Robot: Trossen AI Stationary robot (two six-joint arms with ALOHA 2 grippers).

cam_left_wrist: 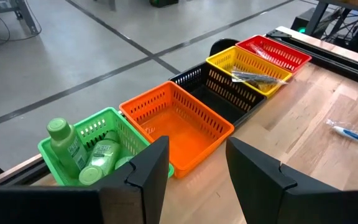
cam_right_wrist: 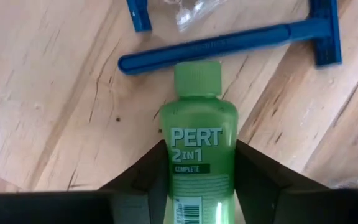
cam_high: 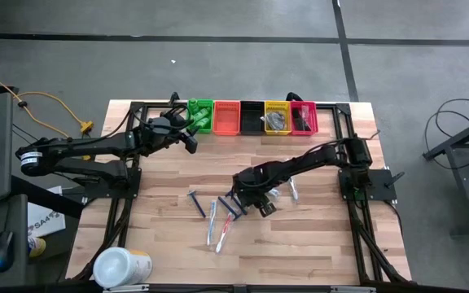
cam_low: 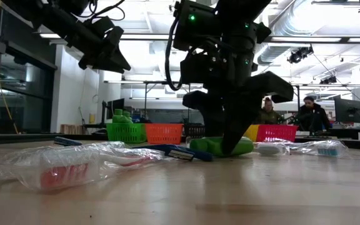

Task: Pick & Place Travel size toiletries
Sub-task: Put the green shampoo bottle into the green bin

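Tabletop [cam_high: 300,244]: razors [cam_right_wrist: 229,43] beside bottle [cam_right_wrist: 197,155]

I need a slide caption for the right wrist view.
Right gripper closing around a green Pert bottle beside a blue razor.

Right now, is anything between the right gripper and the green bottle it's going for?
No. The right gripper already straddles the green Pert bottle lying on the table, a finger against each side. A blue razor lies just past the cap, not between them.
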